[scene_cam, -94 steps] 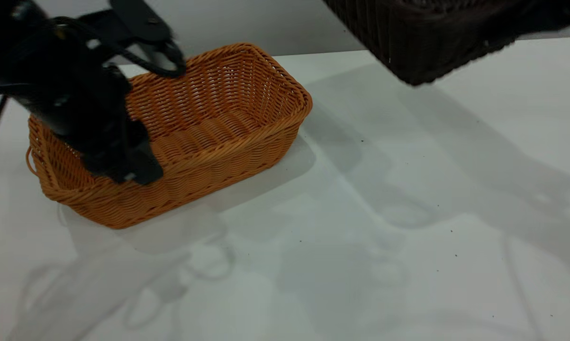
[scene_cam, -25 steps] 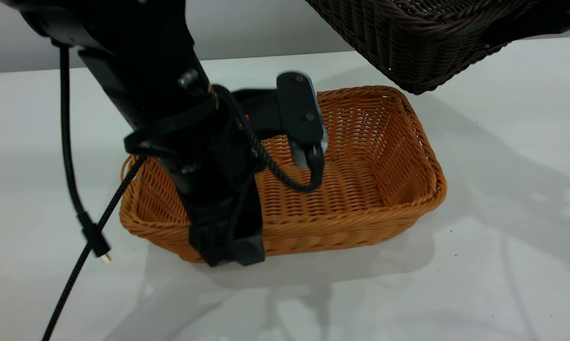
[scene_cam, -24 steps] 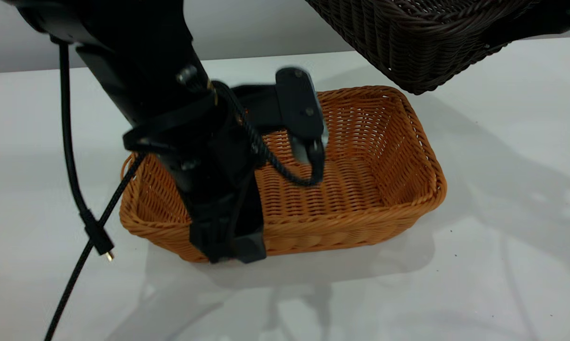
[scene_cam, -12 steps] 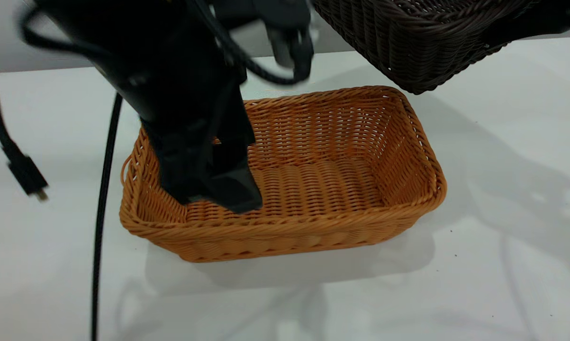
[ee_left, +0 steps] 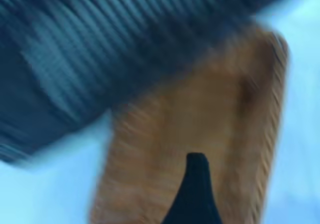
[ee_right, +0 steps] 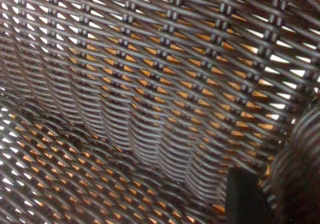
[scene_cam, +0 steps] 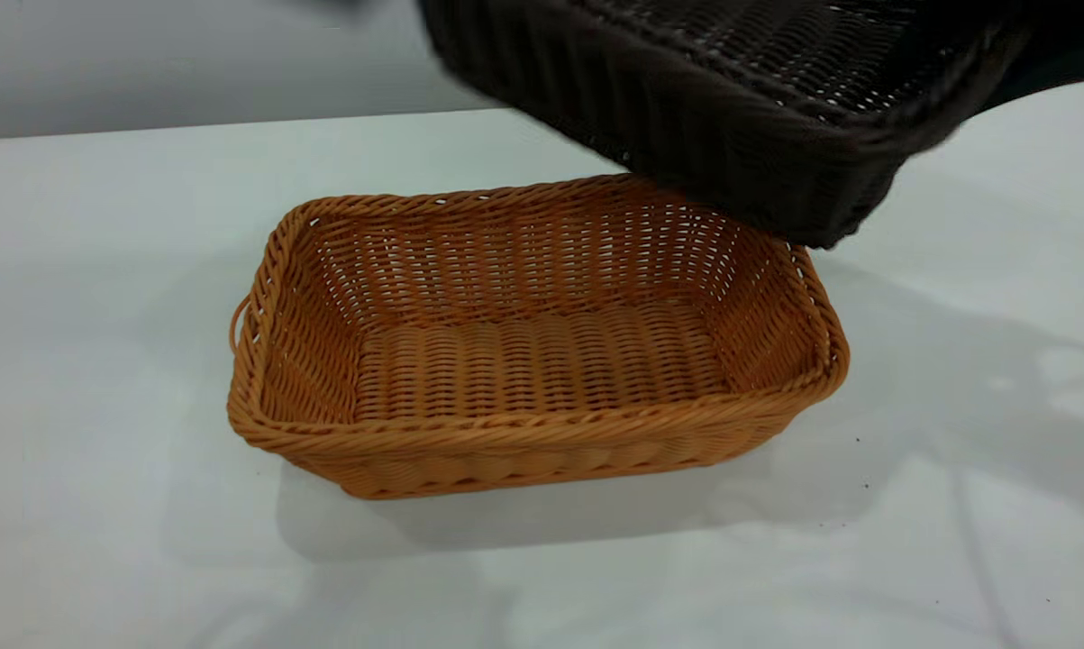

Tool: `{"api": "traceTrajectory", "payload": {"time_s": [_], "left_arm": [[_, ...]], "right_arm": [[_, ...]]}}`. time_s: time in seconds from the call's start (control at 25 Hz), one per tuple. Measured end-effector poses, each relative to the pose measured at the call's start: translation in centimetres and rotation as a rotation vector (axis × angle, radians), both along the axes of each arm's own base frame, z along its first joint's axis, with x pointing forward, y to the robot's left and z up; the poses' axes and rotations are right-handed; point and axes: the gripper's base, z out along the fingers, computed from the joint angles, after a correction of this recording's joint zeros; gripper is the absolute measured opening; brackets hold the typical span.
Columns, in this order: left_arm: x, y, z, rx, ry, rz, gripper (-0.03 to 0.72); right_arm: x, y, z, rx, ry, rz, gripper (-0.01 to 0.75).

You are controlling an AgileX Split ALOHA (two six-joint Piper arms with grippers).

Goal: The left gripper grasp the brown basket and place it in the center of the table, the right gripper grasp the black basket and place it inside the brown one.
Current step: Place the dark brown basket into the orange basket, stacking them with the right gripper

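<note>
Exterior view: brown basket (scene_cam: 542, 361) resting upright near the centre of the desk (scene_cam: 100, 225), open side up, small loop at the end toward the left edge. Nothing inside it. Black basket (scene_cam: 731, 99) held in the air, tilted, above the far right corner of the brown basket, overlapping that corner's rim in this view; contact between the two cannot be told.

Left wrist view: heavily blurred. Left gripper (ee_left: 195, 194) above the brown basket (ee_left: 210, 134), only one dark finger in frame, so released or clenched cannot be told. Black basket (ee_left: 100, 48) beyond, over the far end of the brown one.

Right wrist view: right gripper (ee_right: 250, 194) at the rim of the black basket (ee_right: 140, 98), one finger visible inside against the wall, clenched on the rim. Orange weave showing through the gaps in the dark weave.
</note>
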Motion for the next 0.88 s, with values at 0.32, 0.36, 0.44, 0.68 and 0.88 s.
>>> {"api": "traceTrajectory", "payload": {"time_s": [0.32,0.36,0.44,0.68,0.88], "left_arm": [[-1.7,1.9,8.3,-0.37,-0.195,0.112,0.542],[-1.7,1.8,8.3,-0.364,-0.19,0.113,0.542],[-1.7,1.8,8.1,-0.353,-0.179,0.114,0.542],[-1.7,1.8,8.1,-0.353,-0.18,0.113,0.542],[-1.7,1.8,7.9,-0.336,-0.164,0.115,0.542]], "right_arm": [[1.3,1.0,1.9,-0.016,-0.001,0.267,0.244],[1.5,1.1,1.9,-0.021,0.014,0.313,0.244],[1.9,1.3,2.0,-0.024,0.027,0.388,0.244],[3.1,2.3,0.9,0.003,0.089,0.525,0.244],[3.2,4.1,-0.8,-0.008,0.144,0.622,0.244]]}}
